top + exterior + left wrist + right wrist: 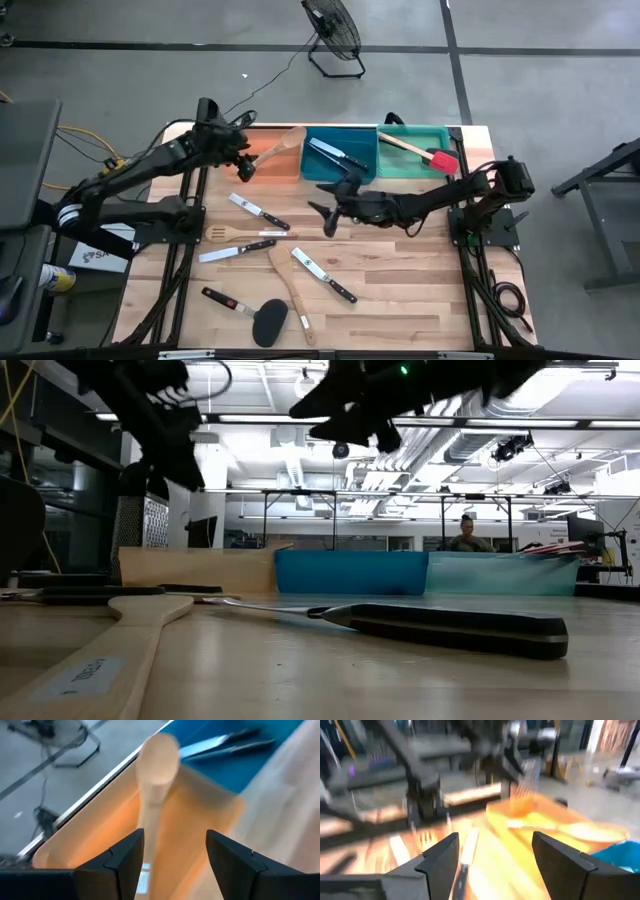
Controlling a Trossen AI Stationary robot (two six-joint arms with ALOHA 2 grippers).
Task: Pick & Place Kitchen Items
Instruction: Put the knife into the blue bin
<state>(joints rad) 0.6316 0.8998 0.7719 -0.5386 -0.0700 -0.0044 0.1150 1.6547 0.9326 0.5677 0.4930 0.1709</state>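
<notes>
A pale wooden spoon (284, 146) lies in the orange bin (272, 167), its bowl (159, 759) over the bin's far rim. My left gripper (243, 170) hangs open above that bin. Its fingers (175, 837) stand on either side of the spoon's handle (150, 827), and no touch shows. My right gripper (325, 218) is open (495, 840) and hovers over the table's middle, just in front of the blue bin (340, 158). Below and to the near side of it lie knives (258, 212), a wooden fork (235, 235) and a wooden spatula (287, 277).
The blue bin holds knives (220, 744), and the green bin (412, 152) holds a red-headed turner (425, 153). More knives (322, 273) and a black-headed turner (270, 320) lie toward the near edge. In the low view a knife (450, 628) lies close. A person (466, 535) is in the room beyond.
</notes>
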